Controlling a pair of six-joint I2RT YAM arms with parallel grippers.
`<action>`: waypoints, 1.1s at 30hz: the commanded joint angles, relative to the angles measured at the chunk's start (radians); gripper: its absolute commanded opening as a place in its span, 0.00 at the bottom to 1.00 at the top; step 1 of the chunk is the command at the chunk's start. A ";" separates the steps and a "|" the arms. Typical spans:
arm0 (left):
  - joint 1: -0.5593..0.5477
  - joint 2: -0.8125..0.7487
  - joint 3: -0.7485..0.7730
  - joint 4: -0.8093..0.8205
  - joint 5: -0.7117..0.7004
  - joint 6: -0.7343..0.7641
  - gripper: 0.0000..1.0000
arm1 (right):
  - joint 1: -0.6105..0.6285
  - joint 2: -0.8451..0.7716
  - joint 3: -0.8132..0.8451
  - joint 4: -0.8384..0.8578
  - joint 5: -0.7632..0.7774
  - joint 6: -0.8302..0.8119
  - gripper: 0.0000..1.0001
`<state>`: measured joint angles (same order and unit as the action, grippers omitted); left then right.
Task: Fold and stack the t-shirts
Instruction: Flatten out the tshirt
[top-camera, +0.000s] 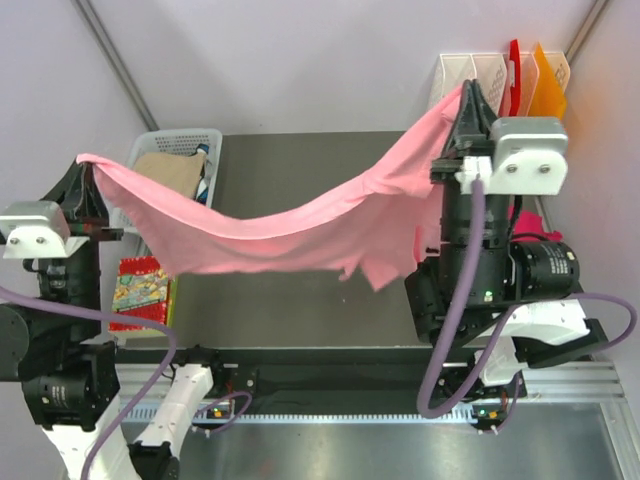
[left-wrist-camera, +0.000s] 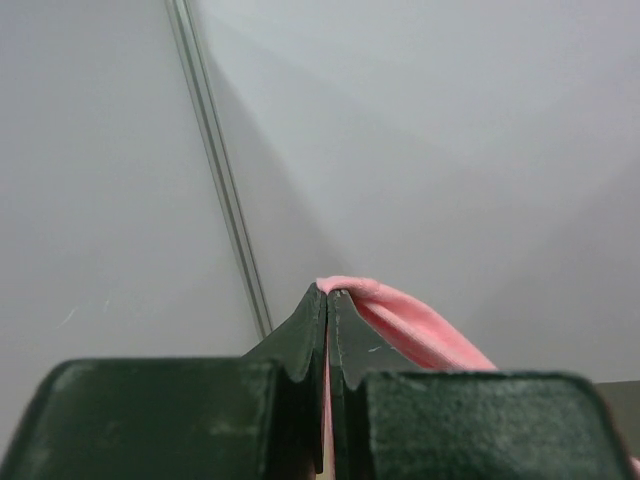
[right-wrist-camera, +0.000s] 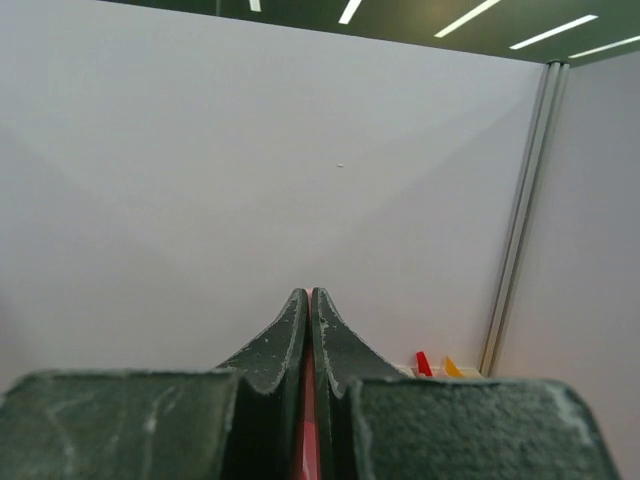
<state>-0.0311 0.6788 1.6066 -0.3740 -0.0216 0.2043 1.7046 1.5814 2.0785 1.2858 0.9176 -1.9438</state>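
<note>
I can't read any writing from here. The red-edged packet (top-camera: 140, 290) at the left side of the bench (top-camera: 300, 165) has colourful print on it, but it is too small and blurred to make out a word, brand or number.

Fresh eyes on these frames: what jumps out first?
A salmon-pink t-shirt hangs stretched in mid-air over the table, sagging in the middle. The left gripper pinches one end at far left; the right gripper holds the other, back right. Both wrist views show jaws shut on pink cloth.
</note>
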 joint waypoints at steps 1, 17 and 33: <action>0.002 0.019 -0.020 0.009 -0.024 0.023 0.00 | 0.004 -0.047 0.077 0.340 -0.062 -0.256 0.00; 0.003 0.395 -0.703 0.366 -0.052 0.101 0.00 | -1.442 -0.101 -0.501 -1.358 -0.118 1.835 0.00; 0.005 0.441 -0.594 0.295 -0.054 0.078 0.00 | -1.202 -0.242 -0.987 -0.857 0.022 1.757 0.00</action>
<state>-0.0349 1.2865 0.8818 -0.0322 -0.0910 0.3241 0.3820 1.6051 1.1336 0.1318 0.7979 -0.0788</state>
